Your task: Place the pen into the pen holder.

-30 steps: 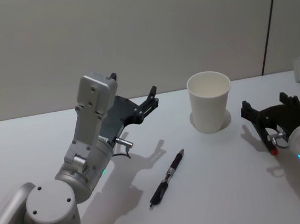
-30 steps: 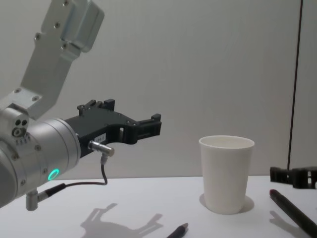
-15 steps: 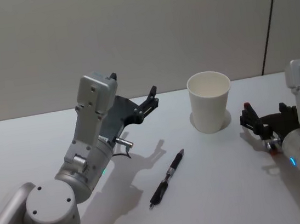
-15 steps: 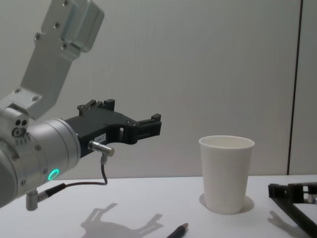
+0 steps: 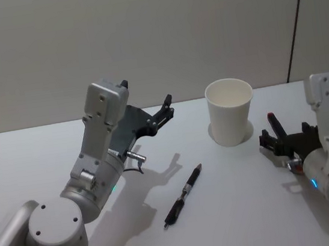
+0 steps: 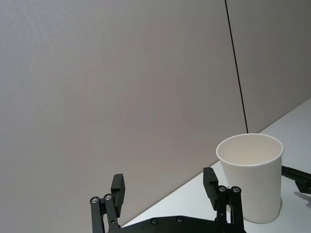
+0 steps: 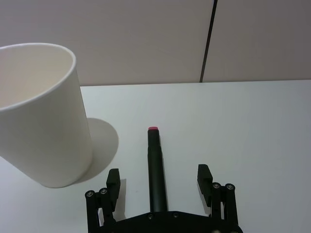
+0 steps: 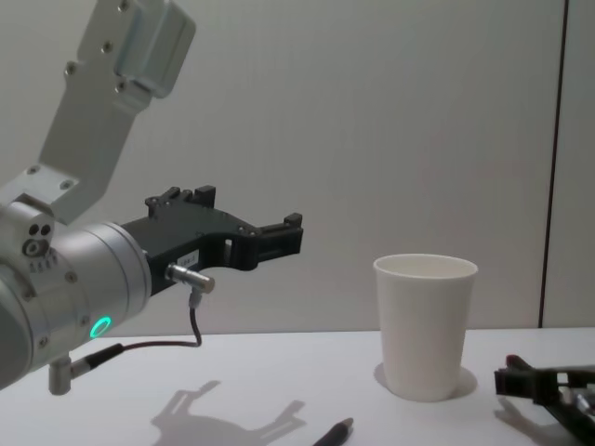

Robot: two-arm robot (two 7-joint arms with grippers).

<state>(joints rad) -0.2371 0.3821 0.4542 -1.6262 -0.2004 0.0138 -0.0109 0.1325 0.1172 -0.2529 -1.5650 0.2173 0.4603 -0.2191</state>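
1. Head view is showing the pen [image 5: 183,196] lying flat and untouched on the white counter [image 5: 255,214]; it is lying in front of the white paper cup [image 5: 231,114] that is serving as pen holder, and well apart from it; the cup is standing upright with nothing showing inside.
2. Left gripper [image 5: 164,109] is hovering raised above the counter, behind the pen, its fingers spread and holding nothing; right gripper [image 7: 158,175] is sitting low, just beside the cup on its right, its fingers likewise spread.
3. A red-tipped dark rod [image 7: 154,150] is lying between the right fingers without touching them; it is a second pen, not part of the gripper.
4. The step in hand, as I am judging it, is the approach, the grasp not yet being made; the next move is calling for fingers straddling the pen's barrel crosswise, pinching, lifting, then tipping it upright over the cup's rim.
5. Counting: one cup; one pen on the open counter; one second, red-tipped dark pen; two grippers.
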